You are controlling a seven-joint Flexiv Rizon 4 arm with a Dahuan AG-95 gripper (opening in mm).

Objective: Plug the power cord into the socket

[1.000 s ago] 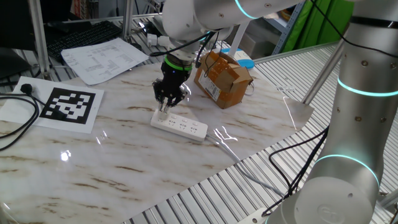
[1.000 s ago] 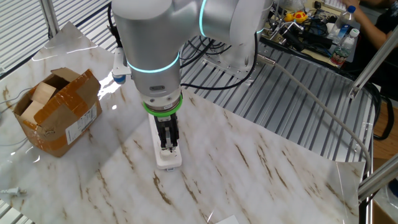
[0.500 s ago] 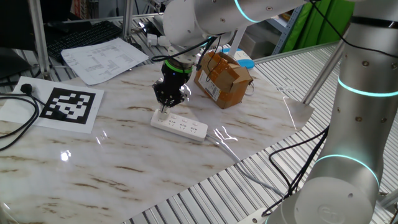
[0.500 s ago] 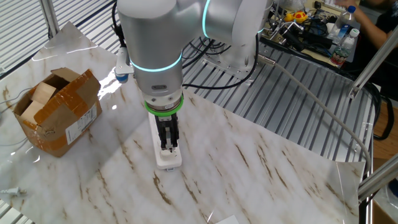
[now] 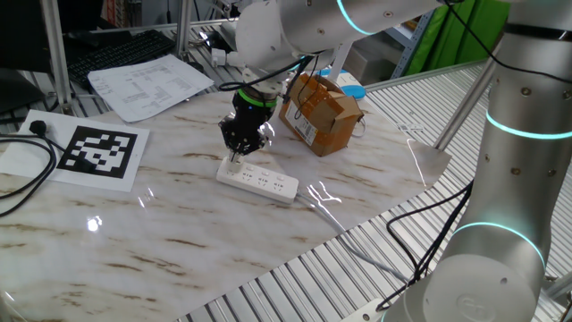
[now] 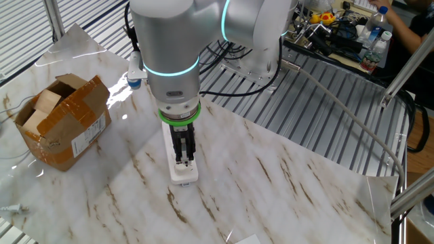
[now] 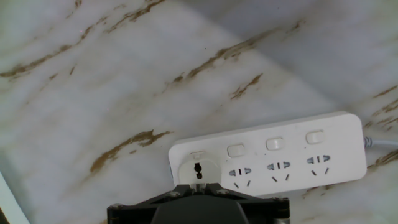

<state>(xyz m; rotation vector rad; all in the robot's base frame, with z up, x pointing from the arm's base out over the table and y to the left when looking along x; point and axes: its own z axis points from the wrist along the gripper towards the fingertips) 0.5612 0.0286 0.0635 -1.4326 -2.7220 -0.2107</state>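
The socket, a long white power strip (image 5: 261, 180), lies on the marble table with its thin pale cable (image 5: 315, 207) trailing right. The power cord's small round white plug (image 7: 198, 167) with dark marks sits in the strip's (image 7: 280, 155) end outlet. My gripper (image 5: 236, 154) points straight down over that end. Its black fingers are shut together right above the plug, and I cannot tell whether they touch it. In the other fixed view the gripper (image 6: 182, 158) covers the near end of the strip (image 6: 183, 176). In the hand view the gripper (image 7: 198, 185) meets at the bottom edge.
A brown cardboard box (image 5: 320, 112) stands just behind the strip and appears at the left in the other fixed view (image 6: 61, 122). A printed marker sheet (image 5: 98, 150), loose papers (image 5: 147, 85) and a black cable (image 5: 22, 183) lie at the left. Ribbed metal edges border the table.
The fingers have come together over the strip's end outlet. The hand has shifted only slightly; the strip and plug have stayed in place.
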